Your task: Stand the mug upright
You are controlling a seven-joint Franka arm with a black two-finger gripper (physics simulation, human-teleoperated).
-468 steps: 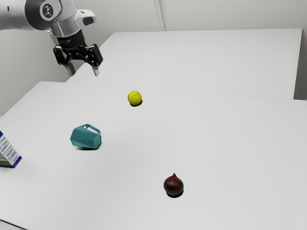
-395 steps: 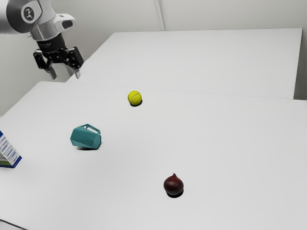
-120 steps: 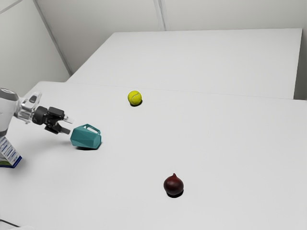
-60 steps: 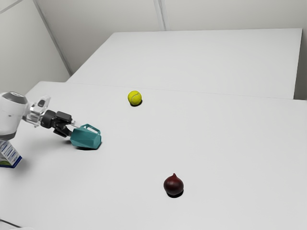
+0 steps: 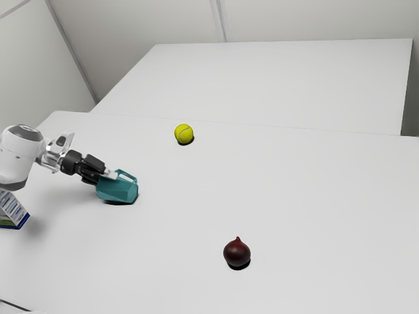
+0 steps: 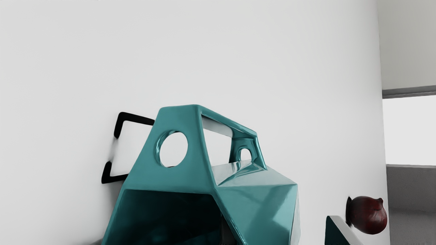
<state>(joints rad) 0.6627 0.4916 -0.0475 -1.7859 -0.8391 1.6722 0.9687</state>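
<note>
The table (image 5: pixel 294 196) runs under everything, its near side cut off by the exterior view's bottom edge. The arm (image 5: pixel 18 152) comes in from the exterior view's left, most of it out of frame, and reaches to the mug (image 5: pixel 118 191). Left of the mug in the exterior view sits the box (image 5: pixel 10 210), cut off by the view's edge and partly covered by the arm. The mug lies on its side on the table, its mouth toward the gripper (image 5: pixel 106 178) and its handle (image 5: pixel 128 175) out to the side, toward the exterior view's far side. The wrist view cuts off part of the mug, and the inside is too dark to make out well. The gripper is right at the mug's mouth, its fingers apart and not clamped on anything. One finger (image 6: pixel 345 232) stands outside the mug's wall with a gap between; the other is hard to make out, with a dark sliver showing in the mouth. The onion (image 5: pixel 237 253) is well apart from the mug, nearer the exterior view's camera and to its right. The ball (image 5: pixel 184 134) lies beyond the mug, also to the exterior view's right.
</note>
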